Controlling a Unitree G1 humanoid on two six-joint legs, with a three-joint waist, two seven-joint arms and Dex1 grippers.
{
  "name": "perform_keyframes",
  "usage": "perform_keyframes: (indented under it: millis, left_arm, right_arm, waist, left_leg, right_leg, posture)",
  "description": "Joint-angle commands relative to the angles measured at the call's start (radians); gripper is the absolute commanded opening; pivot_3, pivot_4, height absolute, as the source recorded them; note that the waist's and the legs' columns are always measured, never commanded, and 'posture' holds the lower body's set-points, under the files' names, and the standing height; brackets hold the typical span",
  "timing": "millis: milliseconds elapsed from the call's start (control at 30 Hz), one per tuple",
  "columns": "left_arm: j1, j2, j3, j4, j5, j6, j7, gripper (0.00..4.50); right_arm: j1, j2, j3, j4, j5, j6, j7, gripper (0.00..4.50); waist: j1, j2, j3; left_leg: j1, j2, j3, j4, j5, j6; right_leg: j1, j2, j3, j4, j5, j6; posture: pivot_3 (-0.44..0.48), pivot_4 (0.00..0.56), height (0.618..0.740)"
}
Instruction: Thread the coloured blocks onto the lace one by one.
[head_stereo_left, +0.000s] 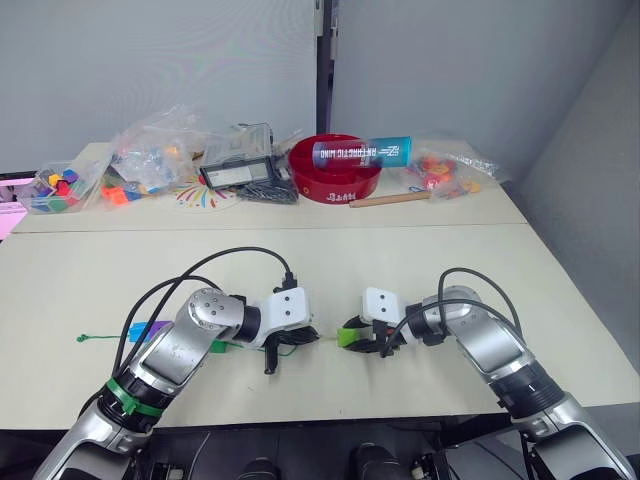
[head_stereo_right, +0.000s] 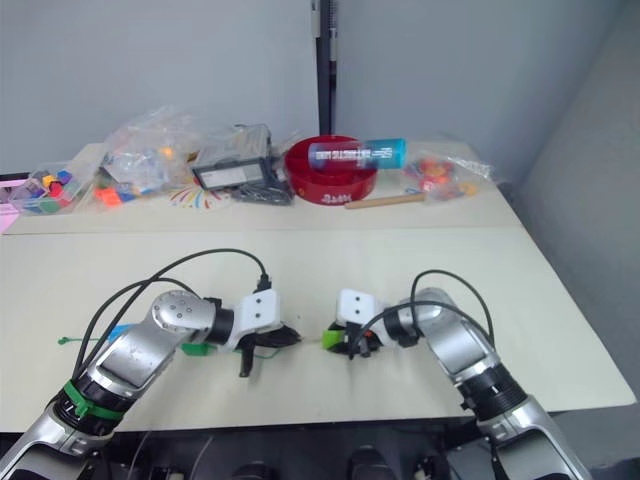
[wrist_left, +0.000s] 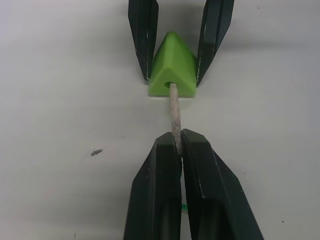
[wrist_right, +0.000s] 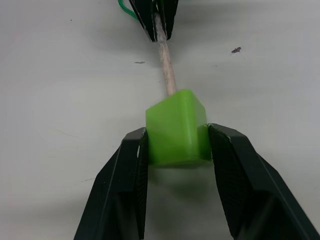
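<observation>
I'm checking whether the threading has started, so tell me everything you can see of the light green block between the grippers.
The light green block is a small piece of glossy, solid-looking plastic with rounded edges, triangular end-on, and a round hole in the face towards the left gripper. It sits on the pale table, clamped on two opposite sides by the right gripper. The lace's pale stiff tip, pinched by the left gripper, has entered the hole. How deep it goes is hidden.
</observation>
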Motion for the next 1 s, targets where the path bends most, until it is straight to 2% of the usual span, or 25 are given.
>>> perform_keyframes:
  millis: [33, 433, 767, 1000]
  left_arm:
    - [-0.029, -0.007, -0.009, -0.028, 0.005, 0.005, -0.002, 0.00]
    - [-0.051, -0.063, -0.068, 0.028, 0.049, -0.025, 0.009, 0.00]
    - [-0.093, -0.165, -0.116, 0.059, 0.076, 0.010, 0.029, 0.00]
    - [-0.085, -0.219, -0.078, 0.133, 0.050, -0.038, 0.034, 0.00]
  right_arm:
    - [0.029, -0.012, 0.046, -0.001, -0.029, 0.026, 0.001, 1.36]
    - [0.036, -0.011, 0.054, -0.033, -0.027, 0.066, -0.014, 1.36]
    - [0.042, -0.003, 0.058, -0.063, -0.024, 0.102, -0.031, 1.36]
    - [0.048, -0.001, 0.054, -0.076, -0.019, 0.118, -0.047, 1.36]
  waist:
    - [0.000, 0.000, 0.000]
    - [0.003, 0.000, 0.000]
    - [0.004, 0.000, 0.000]
    - [0.009, -0.001, -0.003]
  left_leg:
    - [0.000, 0.000, 0.000, 0.000, 0.000, 0.000]
    - [0.000, 0.000, 0.000, 0.000, 0.000, 0.000]
    - [0.000, 0.000, 0.000, 0.000, 0.000, 0.000]
    - [0.005, -0.001, 0.000, 0.000, 0.000, 0.000]
  right_leg:
    - [0.000, 0.000, 0.000, 0.000, 0.000, 0.000]
    - [0.000, 0.000, 0.000, 0.000, 0.000, 0.000]
    - [0.000, 0.000, 0.000, 0.000, 0.000, 0.000]
    - [0.006, 0.000, 0.000, -0.001, 0.000, 0.000]
  posture:
    - [0.000, 0.150, 0.731]
    - [0.000, 0.150, 0.731]
    - [0.000, 0.150, 0.731]
    - [0.000, 0.150, 0.731]
